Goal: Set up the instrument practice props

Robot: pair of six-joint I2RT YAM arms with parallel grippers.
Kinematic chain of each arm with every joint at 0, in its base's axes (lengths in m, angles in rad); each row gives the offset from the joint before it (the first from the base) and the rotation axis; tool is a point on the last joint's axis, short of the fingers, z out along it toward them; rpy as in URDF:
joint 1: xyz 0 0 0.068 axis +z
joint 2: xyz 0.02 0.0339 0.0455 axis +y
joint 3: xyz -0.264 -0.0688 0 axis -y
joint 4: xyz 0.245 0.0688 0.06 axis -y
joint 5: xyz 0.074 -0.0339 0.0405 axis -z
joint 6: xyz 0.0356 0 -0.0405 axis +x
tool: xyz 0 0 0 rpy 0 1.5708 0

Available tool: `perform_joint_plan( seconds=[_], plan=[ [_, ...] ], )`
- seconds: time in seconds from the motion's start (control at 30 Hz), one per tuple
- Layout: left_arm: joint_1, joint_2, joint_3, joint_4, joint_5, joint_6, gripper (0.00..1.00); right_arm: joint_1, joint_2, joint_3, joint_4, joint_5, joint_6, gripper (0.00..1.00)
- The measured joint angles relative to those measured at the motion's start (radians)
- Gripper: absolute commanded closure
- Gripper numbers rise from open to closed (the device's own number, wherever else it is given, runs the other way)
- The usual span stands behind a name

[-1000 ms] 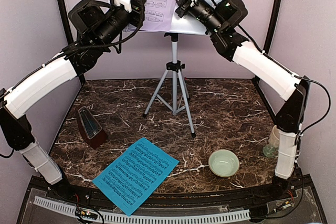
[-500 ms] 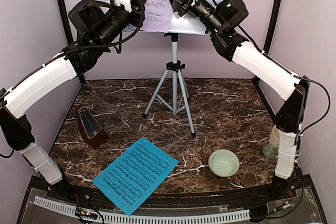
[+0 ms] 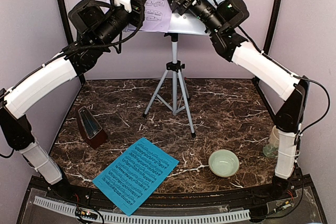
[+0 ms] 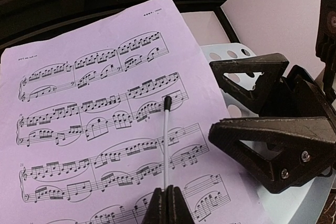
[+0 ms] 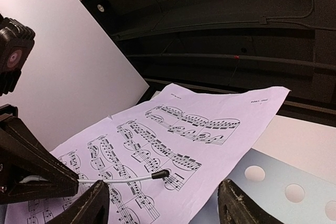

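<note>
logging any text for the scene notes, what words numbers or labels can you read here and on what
Nothing reads clearly.
lavender page: small header print at its top corner, too blurred to read; tiny bar numbers by the staves, too small.
cyan page: music notation only, no legible words.
metronome: no label visible.
page-holder wire: no marking.
</note>
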Motion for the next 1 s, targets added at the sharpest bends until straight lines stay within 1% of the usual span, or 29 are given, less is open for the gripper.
perform_joint_plan(
  seconds=[0.17,0.27,0.33,0.37,0.4,0.43,0.77,0.8,0.83,0.93,1.0],
  plan=[
    [0.0,0.0,0.0,0.0,0.0,0.0,1.0,0.007,0.013,0.004,0.013,0.0,0.005,0.25],
    [0.0,0.0,0.0,0.0,0.0,-0.001,1.0,0.008,0.015,0.004,0.014,0.001,0.005,0.22],
    [0.0,0.0,0.0,0.0,0.0,-0.004,1.0,0.009,0.015,0.004,0.02,0.003,0.005,0.17],
    [0.0,0.0,0.0,-0.001,0.0,-0.004,1.0,0.009,0.015,0.004,0.02,0.005,0.004,0.09],
    [0.0,0.0,0.0,-0.002,0.0,-0.005,1.0,0.009,0.015,0.004,0.021,0.009,0.004,0.02],
    [0.0,0.0,0.0,-0.003,0.0,-0.006,1.0,0.009,0.015,0.004,0.022,0.015,0.004,0.0],
    [0.0,0.0,0.001,-0.005,0.0,-0.008,1.0,0.009,0.008,-0.018,0.043,0.054,0.009,0.0],
    [0.0,0.0,0.001,-0.005,0.0,-0.008,0.99,0.009,0.005,-0.023,0.045,0.054,0.013,0.0],
    [0.0,0.0,0.001,-0.005,-0.001,-0.008,0.94,0.009,0.003,-0.025,0.046,0.054,0.016,0.0],
    [0.0,0.0,0.001,-0.005,-0.005,-0.01,0.74,0.009,0.002,-0.025,0.051,0.053,0.026,0.0],
    [0.0,-0.001,0.001,-0.007,-0.008,-0.012,0.64,0.009,0.002,-0.025,0.053,0.053,0.034,0.0]
  ],
)
